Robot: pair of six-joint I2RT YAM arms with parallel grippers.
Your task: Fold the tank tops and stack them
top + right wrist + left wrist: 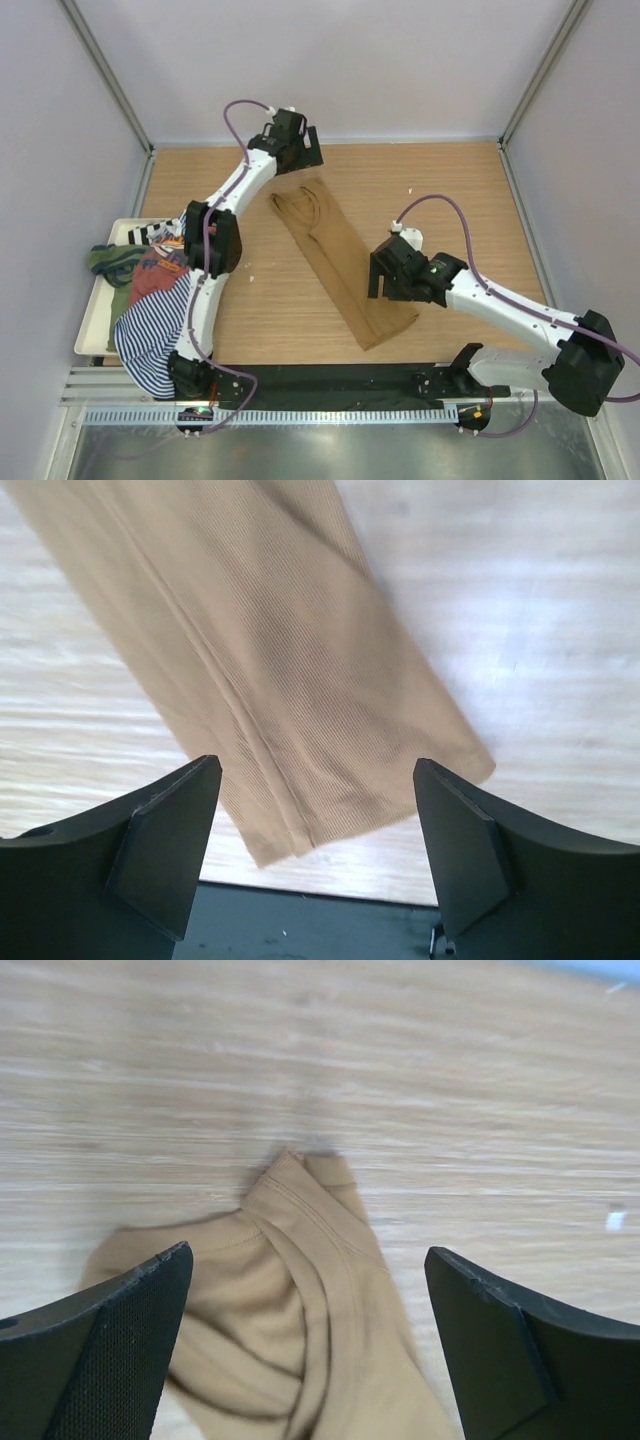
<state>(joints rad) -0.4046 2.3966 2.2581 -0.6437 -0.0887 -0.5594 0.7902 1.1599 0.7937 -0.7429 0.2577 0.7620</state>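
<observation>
The tan-brown tank top (340,260) lies on the wooden table, folded lengthwise into a long diagonal strip. My left gripper (297,160) hovers open over its strap end. In the left wrist view the straps (310,1290) sit between and below the wide-apart fingers (110,1350), gripper (310,1305). My right gripper (380,277) stands open beside the hem end. The right wrist view shows the hem (320,710) under the open gripper (315,815), not held. The olive green top (112,260), the rust-red top (160,278) and the striped top (155,335) are piled at left.
A white tray (92,322) at the table's left edge holds the pile. The striped top spills over its near side against the left arm's lower link (200,300). A black strip (330,380) runs along the table's near edge. Walls enclose the table.
</observation>
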